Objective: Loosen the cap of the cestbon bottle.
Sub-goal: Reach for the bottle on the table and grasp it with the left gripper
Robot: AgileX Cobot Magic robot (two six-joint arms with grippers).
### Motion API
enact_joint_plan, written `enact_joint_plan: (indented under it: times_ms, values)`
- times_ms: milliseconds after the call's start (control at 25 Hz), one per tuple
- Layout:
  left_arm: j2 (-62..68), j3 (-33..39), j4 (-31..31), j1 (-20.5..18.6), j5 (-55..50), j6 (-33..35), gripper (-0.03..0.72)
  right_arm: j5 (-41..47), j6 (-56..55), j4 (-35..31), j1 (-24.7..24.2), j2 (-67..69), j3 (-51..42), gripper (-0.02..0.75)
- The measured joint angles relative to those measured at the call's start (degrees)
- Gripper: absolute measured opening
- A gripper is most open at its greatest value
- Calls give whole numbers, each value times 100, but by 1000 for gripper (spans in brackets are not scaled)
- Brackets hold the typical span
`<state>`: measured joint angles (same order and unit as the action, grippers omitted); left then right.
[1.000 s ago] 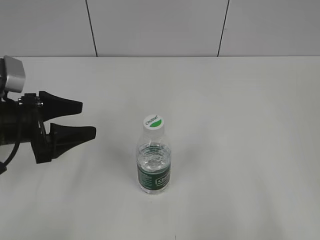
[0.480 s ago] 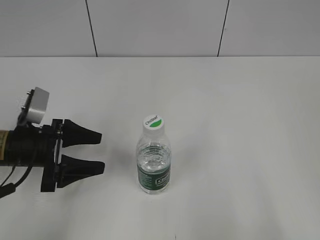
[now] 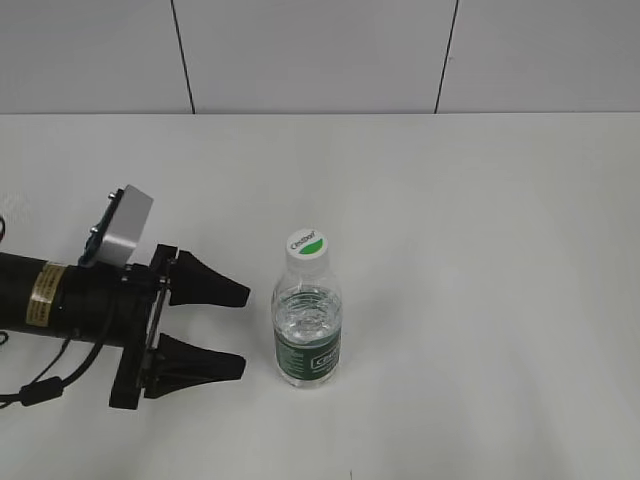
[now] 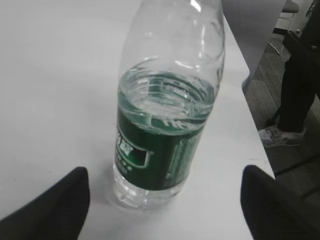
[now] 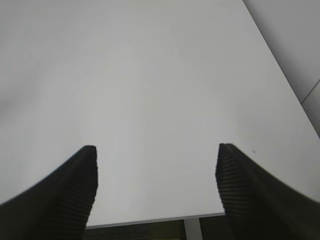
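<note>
Exterior view: cestbon bottle [image 3: 308,330] stands upright near the middle of the white desk [image 3: 480,250], cap [image 3: 307,245] on top w/ green patch facing up. Left tool [image 3: 238,331] lies low, just left of the bottle, jaws spread wide, holding nothing; fingertips [image 3: 236,295] close to the bottle but not touching. Right tool not seen in this view.

Left wrist view: bottle fills the centre, green label band at water level, base on desk. The two dark finger tips [image 4: 60,200] sit at the lower corners, either side of the bottle, gap on both sides.

Right wrist view: right tool [image 5: 156,172] wide open over bare desk, nothing betw. its ribbed fingers [image 5: 75,180]. Bottle not visible here.
</note>
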<state>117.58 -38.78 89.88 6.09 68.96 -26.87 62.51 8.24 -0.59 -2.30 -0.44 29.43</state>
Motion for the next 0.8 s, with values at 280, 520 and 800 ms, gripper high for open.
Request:
enact_joint_plan:
  times_ms: [280,520,800]
  values:
    - [0,0,-487,282,4,0,564,0,0,0,0,0,0,561]
    - [0,0,-516,288,4,0,564,0,0,0,0,0,0,561]
    - [0,0,-447,288,4,0,564,0,0,0,0,0,0,561]
